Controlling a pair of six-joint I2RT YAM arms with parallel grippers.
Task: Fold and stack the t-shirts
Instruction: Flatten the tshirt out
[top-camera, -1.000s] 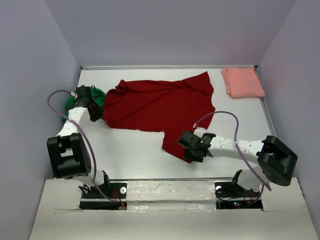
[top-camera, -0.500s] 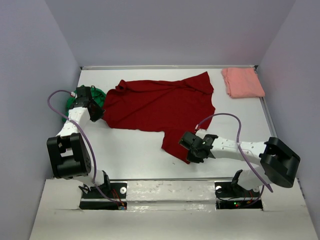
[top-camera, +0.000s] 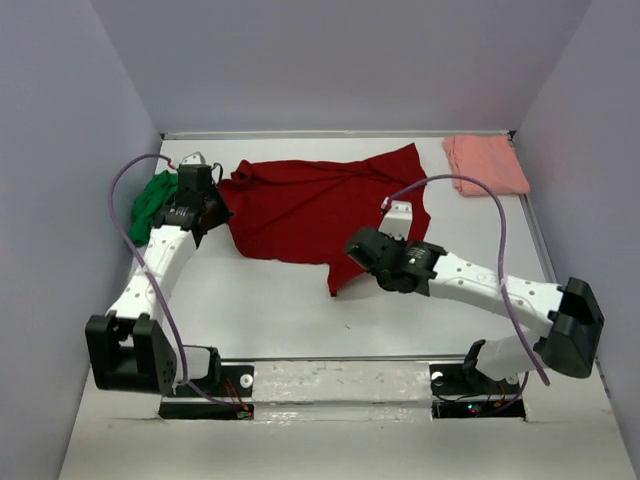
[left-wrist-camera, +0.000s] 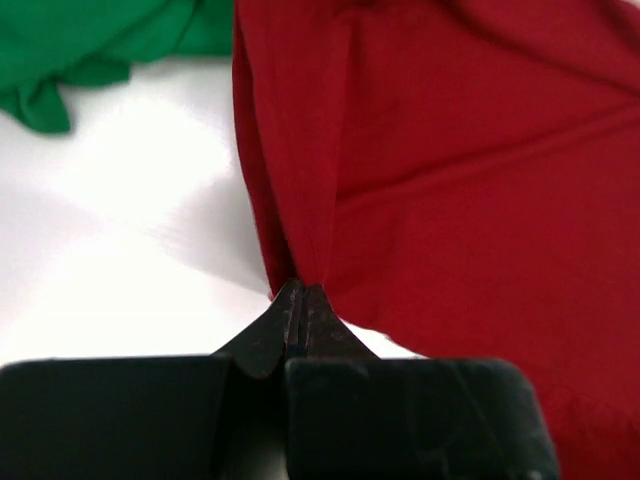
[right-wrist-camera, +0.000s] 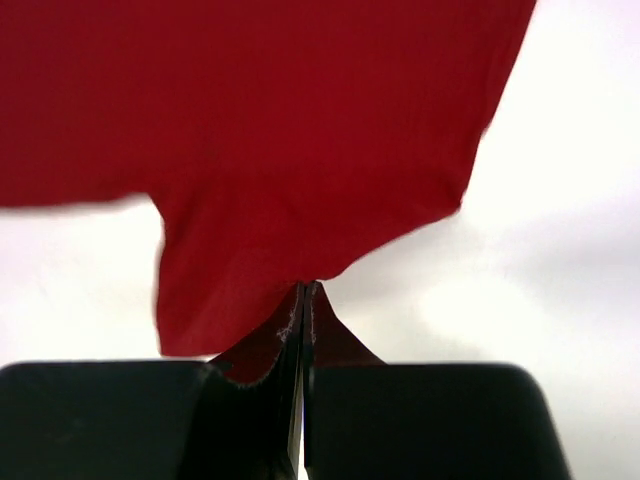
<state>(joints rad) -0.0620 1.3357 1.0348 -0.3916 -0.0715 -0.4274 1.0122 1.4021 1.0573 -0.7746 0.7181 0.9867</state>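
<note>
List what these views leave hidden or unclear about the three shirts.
- Green t-shirt: in the top view the left arm covers part of it; the left wrist view cuts it at the top edge.
- Salmon pink t-shirt: top view only, too small to count its folds.
- Dark red t-shirt: the right wrist view is blurred and cropped, so which corner the right gripper pinches is unclear.

Table (top-camera: 280, 310): three shirts lie on it. Centre shirt (top-camera: 320, 205) occupies the middle and reaches toward 12 o'clock. Left shirt (top-camera: 152, 198) lies at its 9 o'clock, just beside it, along the table's left edge. Far shirt (top-camera: 485, 163) lies at 2 o'clock in the far right corner, apart from the centre shirt. Left gripper (top-camera: 205, 215) sits on the centre shirt's 9 o'clock edge, between it and the left shirt. Right gripper (top-camera: 362, 243) sits on its 5 o'clock edge.
</note>
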